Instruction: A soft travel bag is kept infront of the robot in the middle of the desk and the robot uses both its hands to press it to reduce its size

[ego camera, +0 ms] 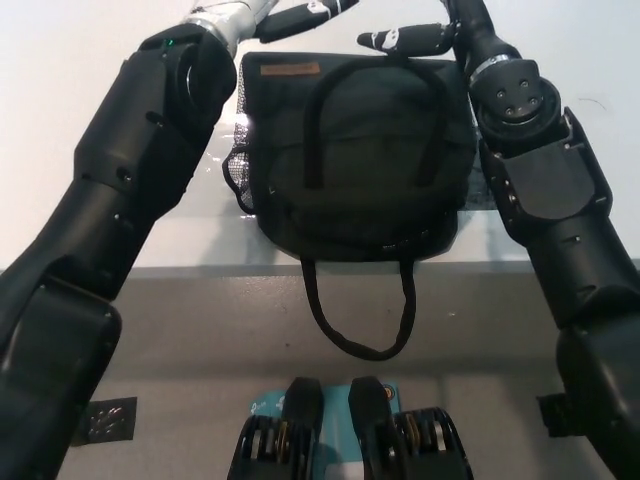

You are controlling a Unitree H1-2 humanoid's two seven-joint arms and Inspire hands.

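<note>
The travel bag (355, 160) lies mid-desk (190, 240), long axis three-to-nine o'clock. Both hands hover at its twelve o'clock edge, holding nothing: left hand (300, 18) and right hand (405, 40), fingers extended. The bag lies toward six o'clock from both; the right hand appears nearer.

- A lab or test room, by the look of it.
- Plain white desk (180, 250) over grey floor (180, 350).
- Black tape markers (105, 420) stuck on the floor.
</note>
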